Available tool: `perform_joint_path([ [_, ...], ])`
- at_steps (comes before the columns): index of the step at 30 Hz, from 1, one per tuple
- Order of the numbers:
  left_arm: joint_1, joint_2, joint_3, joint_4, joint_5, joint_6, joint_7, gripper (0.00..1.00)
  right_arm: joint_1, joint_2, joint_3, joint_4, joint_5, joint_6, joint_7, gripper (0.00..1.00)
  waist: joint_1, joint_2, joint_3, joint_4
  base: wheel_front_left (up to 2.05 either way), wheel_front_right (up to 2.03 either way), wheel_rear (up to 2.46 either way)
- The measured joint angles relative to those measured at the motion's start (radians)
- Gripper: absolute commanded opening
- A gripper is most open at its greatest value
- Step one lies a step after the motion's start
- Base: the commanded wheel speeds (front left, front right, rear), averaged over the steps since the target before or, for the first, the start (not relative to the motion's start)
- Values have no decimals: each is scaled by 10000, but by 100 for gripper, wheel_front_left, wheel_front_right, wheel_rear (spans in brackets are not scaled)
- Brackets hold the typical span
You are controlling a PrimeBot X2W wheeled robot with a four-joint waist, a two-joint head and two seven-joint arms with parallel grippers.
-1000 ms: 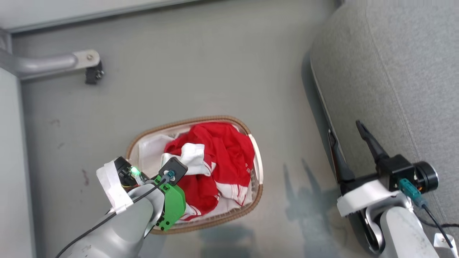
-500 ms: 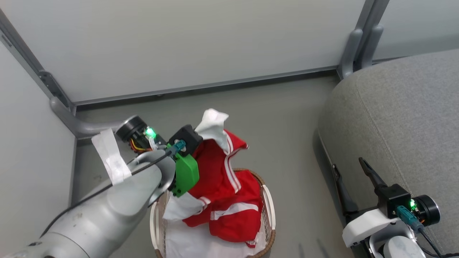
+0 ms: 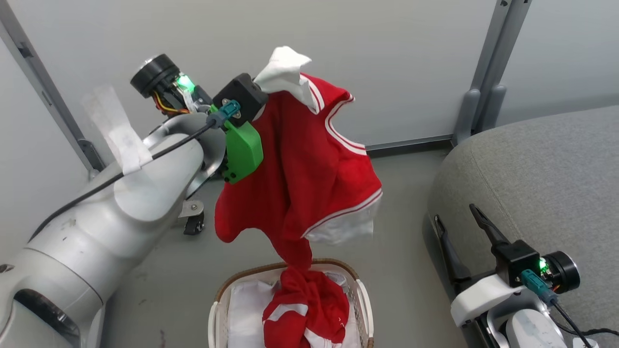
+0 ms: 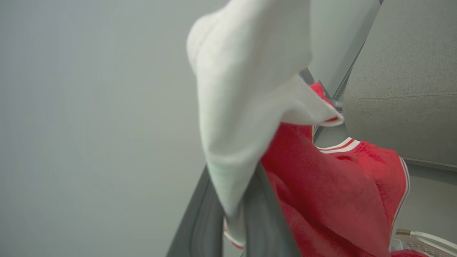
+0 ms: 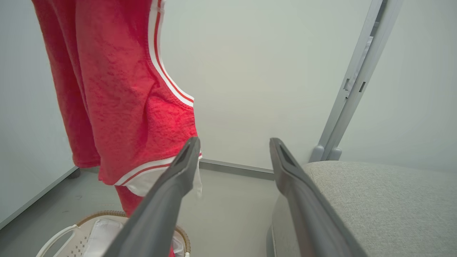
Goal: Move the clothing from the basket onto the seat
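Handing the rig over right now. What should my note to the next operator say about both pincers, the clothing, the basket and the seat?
Left pincer: shut on the clothing by a white corner, held high above the basket.
Right pincer: open, empty, low beside the seat, at its edge.
Clothing: hangs from the left pincer; its lower end is bunched in the basket on the white liner.
Done: grasp made, most fabric out.
Left: lift the tail clear, carry it right to the seat, release; none lies there yet.
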Motion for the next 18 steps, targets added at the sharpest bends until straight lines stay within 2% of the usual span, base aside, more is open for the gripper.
perform_joint_path([
  [9, -1098, -2, 88, 190, 2, 0, -236, 0, -474, -2, 493, 109, 104, 0, 0, 100, 0, 0, -76, -280, 0, 0, 0],
  [18, -1704, -6, 54, 150, -4, 0, -562, 0, -1132, 0, 589, 581, -6, 0, 0, 100, 0, 0, -105, -157, 0, 0, 0],
])
